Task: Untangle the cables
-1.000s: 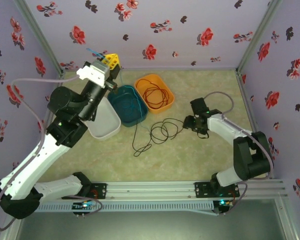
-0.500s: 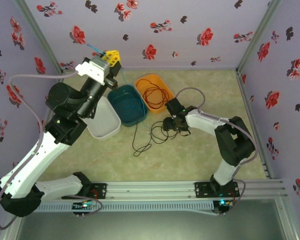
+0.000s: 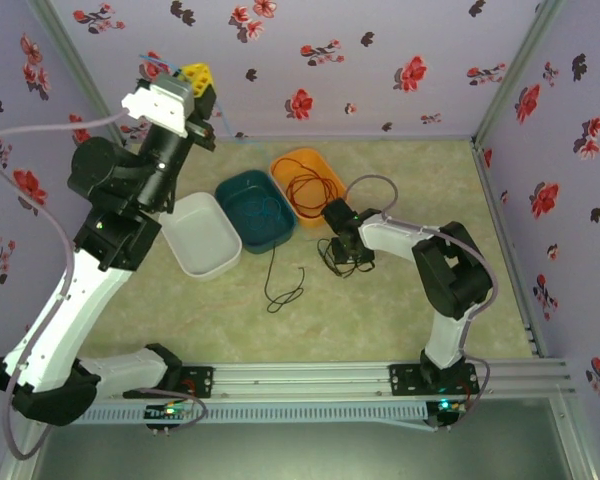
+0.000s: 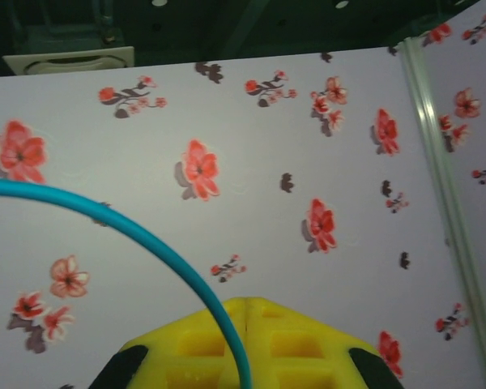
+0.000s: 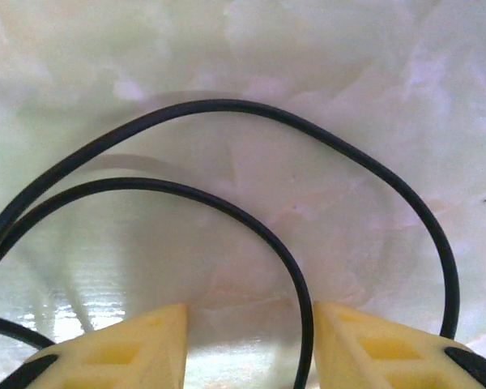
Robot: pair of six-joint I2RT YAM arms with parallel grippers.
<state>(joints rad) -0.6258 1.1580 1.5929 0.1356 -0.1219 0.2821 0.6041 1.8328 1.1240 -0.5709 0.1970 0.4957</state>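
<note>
Up by the back wall (image 3: pixel 380 90), my left end effector (image 4: pixel 243 312) is pinched together on the blue cable (image 4: pixel 89 208). Down on the tabletop (image 3: pixel 400 330), my right end effector (image 5: pixel 247 324) stands apart astride a strand of the black cable (image 5: pixel 219 104); the red-orange cable (image 3: pixel 305 185) lies coiled in the orange tray (image 3: pixel 343 192).

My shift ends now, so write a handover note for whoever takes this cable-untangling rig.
Left gripper: shut on the blue cable, raised near the back wall.
Right gripper: fingers apart, straddling a black cable strand on the table.
Done: red-orange cable lies in the orange bin.
To do: lift the black cable clear; blue cable's far end unclear.
</note>
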